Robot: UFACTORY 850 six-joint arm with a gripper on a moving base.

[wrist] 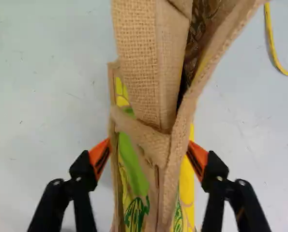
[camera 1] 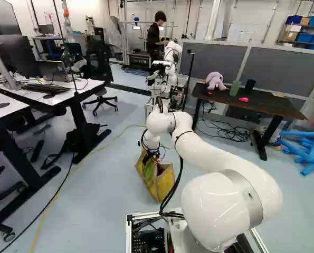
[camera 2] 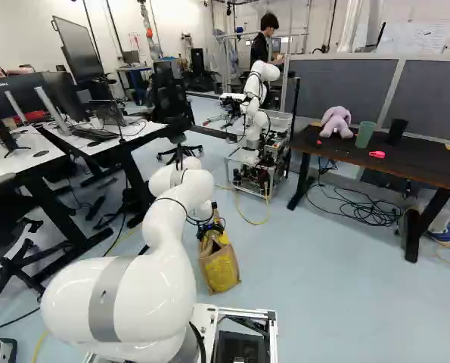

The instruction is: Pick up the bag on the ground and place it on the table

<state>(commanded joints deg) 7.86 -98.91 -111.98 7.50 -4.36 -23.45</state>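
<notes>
Straddling the burlap bag (camera 2: 220, 270), the hand (camera 2: 211, 228) holds its fingers apart, one at either side; whether both pads touch the cloth is hard to tell; the bag stands on the floor (camera 2: 323, 302), partly cut off in the wrist view, folds hiding most of its inside; the surface (camera 2: 429, 163) lies at 2 o'clock from it in the right base view.

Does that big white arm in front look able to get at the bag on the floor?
Probably yes: its tool is right at the bag, fingers spread with part of the bag between them, and nothing seems to block the way. Whether both fingers touch it is unclear.
</notes>
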